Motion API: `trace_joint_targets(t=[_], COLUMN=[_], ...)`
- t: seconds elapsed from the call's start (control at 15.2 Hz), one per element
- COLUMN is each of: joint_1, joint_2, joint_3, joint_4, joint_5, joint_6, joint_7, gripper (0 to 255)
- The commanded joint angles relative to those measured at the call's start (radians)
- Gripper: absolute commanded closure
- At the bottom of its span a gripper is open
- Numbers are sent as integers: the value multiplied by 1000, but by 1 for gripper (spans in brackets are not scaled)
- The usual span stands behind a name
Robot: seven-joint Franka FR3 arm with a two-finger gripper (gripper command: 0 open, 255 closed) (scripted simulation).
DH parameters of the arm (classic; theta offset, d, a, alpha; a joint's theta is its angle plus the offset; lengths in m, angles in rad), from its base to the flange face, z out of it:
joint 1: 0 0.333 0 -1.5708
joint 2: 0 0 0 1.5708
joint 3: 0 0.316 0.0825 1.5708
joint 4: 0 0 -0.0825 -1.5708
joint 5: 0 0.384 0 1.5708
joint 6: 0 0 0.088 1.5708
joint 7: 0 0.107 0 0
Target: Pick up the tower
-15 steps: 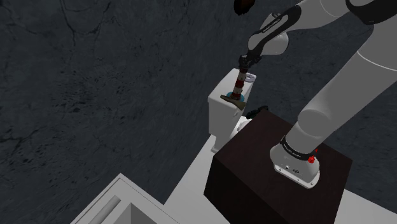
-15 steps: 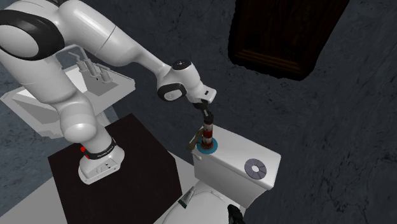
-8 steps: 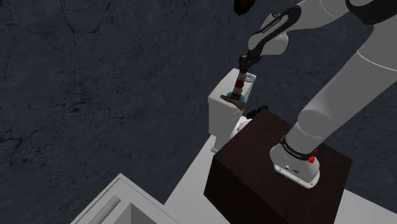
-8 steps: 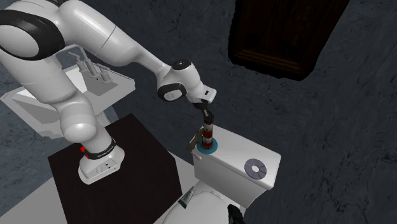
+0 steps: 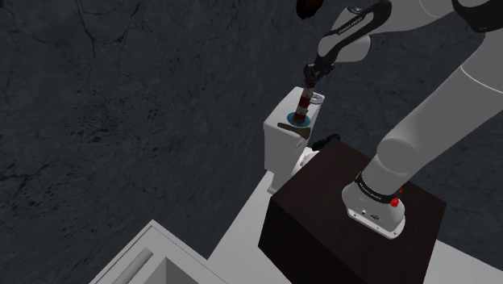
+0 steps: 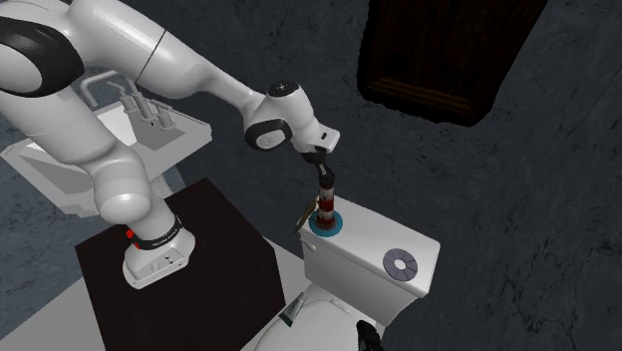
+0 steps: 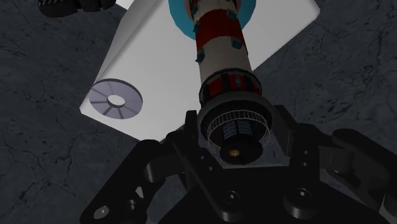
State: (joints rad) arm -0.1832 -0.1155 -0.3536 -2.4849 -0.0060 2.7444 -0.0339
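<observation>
The tower (image 6: 325,206) is a red-and-white striped lighthouse model on a round blue base, standing upright over the white toilet tank lid (image 6: 367,246). My gripper (image 6: 322,180) comes down from above and is shut on its dark lantern top. In the shoulder view the tower (image 5: 301,108) hangs under the gripper (image 5: 307,82) above the tank (image 5: 281,144). The wrist view looks down the tower (image 7: 221,48) from its clasped top, with the gripper (image 7: 235,136) closed around it. I cannot tell whether the blue base touches the lid.
A round grey ring lies on the lid toward the second exterior view's right. A thin brown piece (image 6: 302,213) sticks out beside the base. The dark stand (image 6: 189,261), a sink (image 6: 150,128) and a dark door (image 6: 451,52) surround the toilet.
The gripper has risen a little with the tower in it, and the arm's wrist has lifted. The tower's base sits slightly higher over the tank lid than before.
</observation>
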Motion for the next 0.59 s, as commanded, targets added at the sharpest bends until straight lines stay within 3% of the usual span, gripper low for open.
trace_joint_targets(t=[0.0, 0.53], joint_1=[-5, -16], joint_2=[-23, -88], joint_3=[2, 16], joint_4=[11, 54], joint_5=[-16, -51], joint_6=[-32, -137], joint_7=[10, 38], gripper=[255, 255])
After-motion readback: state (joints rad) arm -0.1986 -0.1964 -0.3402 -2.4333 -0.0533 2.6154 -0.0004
